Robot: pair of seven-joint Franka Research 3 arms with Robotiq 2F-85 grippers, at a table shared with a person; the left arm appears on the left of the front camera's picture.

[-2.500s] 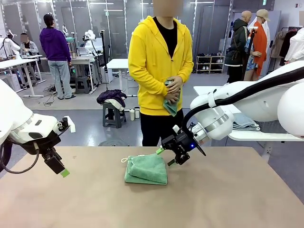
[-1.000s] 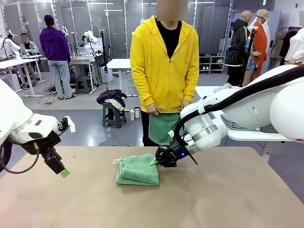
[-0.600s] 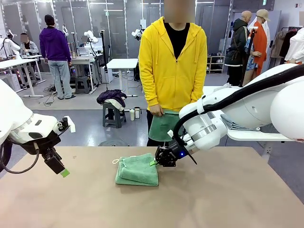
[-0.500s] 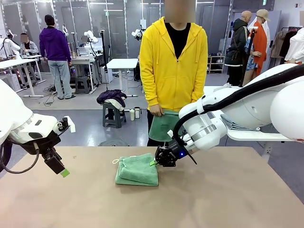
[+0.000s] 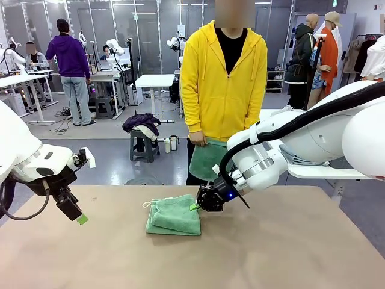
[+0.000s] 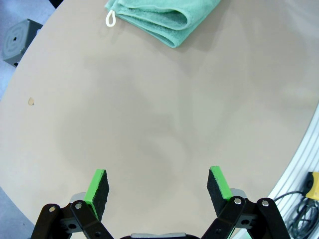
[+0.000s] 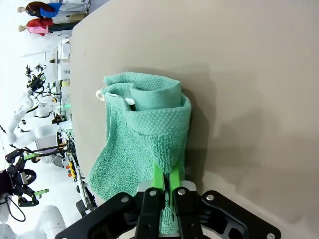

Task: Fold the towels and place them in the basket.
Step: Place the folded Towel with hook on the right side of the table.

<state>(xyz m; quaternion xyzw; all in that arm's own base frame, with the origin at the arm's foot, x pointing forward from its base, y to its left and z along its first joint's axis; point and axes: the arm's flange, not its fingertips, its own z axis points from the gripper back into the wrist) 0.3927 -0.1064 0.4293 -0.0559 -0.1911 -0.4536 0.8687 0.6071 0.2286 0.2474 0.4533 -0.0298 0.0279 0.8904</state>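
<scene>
Our right fingers (image 7: 157, 175) are pressed together, the green pads nipping one edge of the towel (image 7: 144, 134) between them. So the right gripper (image 5: 195, 206) is closed on terry cloth and nothing else. In the front view it meets the towel at its right edge, low over the table (image 5: 283, 253), with the white arm sweeping in from the right.

The towel lies folded into a thick pad on the table, a little left of the middle and toward the far side. Its layers curl over at the end away from our pads. A white cord loop (image 7: 101, 94) sticks out at that far corner, and a small white tag (image 7: 130, 101) shows just inside the fold.

Our left pads (image 6: 97, 185) stand wide apart with only bare table between them. The left gripper (image 5: 77, 215) holds nothing. It hangs above the table's left side, well apart from the towel, which shows at the top edge of the left wrist view.

Across the table a person (image 5: 224, 78) in a yellow hoodie stands at the far edge. Both hands hold a second towel (image 5: 207, 159) that hangs at waist height.
</scene>
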